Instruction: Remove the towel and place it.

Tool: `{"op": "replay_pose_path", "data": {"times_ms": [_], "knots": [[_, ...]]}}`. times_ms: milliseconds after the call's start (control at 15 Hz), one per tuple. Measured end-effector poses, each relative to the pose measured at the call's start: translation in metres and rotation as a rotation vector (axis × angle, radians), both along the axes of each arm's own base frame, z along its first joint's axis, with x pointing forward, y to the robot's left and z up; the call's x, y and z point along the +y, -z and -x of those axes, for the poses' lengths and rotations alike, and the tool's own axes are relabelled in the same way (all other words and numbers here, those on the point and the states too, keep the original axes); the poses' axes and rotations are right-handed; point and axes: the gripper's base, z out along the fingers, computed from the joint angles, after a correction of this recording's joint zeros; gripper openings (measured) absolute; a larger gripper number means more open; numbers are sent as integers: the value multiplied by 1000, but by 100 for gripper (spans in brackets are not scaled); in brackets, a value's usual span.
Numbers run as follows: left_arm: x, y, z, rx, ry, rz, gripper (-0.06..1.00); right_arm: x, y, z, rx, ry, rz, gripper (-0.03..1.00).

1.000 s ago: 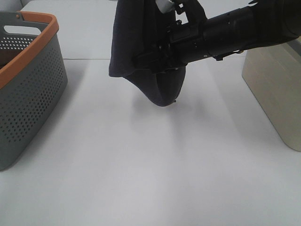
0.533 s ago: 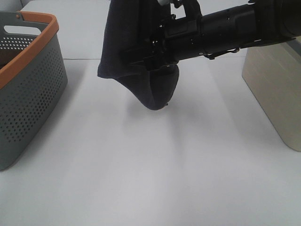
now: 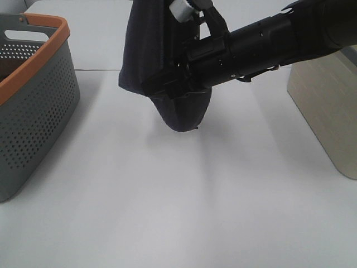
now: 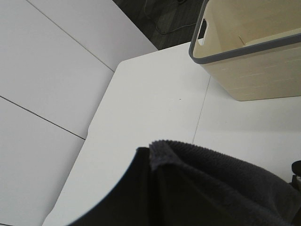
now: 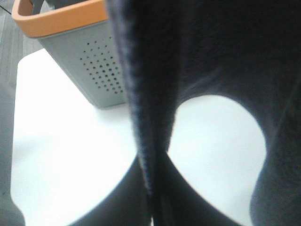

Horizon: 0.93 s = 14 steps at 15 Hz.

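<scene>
The dark navy-grey plush towel (image 3: 146,50) is hanging in the air over the far middle of the white table (image 3: 167,212). Its long axis is running up and down. Its top is passing out of the high view, and its rounded lowest fold is pointing down at the tabletop, clear of it. The cloth is bunching in vertical folds, with a stitched hem showing in the right wrist view. It is hanging between the grey perforated plastic basket with an orange rim (image 3: 33,84) on the left and the beige bin (image 3: 323,111) on the right. The right gripper (image 3: 164,84), reaching across from the right, is pressing into the towel. The cloth is hiding its jaws, so I cannot tell whether they are clamped. The left gripper (image 4: 134,193) is lying against the towel, and its grip is just as unclear.
</scene>
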Motion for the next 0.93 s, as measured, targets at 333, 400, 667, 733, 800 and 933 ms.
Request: {"op": "replay_pose_path", "data": {"times_ms": [333, 400, 667, 733, 800, 933], "knots": [[0, 3, 2, 30, 13, -22, 0, -13, -27, 21, 91, -2, 120, 0], [0, 3, 2, 33, 14, -24, 0, -17, -32, 25, 104, 8, 148, 0], [0, 4, 2, 67, -2, 7, 0, -32, -41, 33, 196, 128, 281, 0], [0, 4, 2, 82, -9, 20, 0, -35, -46, 35, 191, 145, 299, 0], [0, 4, 2, 96, -16, 34, 0, -38, -53, 39, 197, 166, 304, 0], [-1, 8, -1, 142, -44, 57, 0, -44, -67, 48, 217, 203, 305, 0]]}}
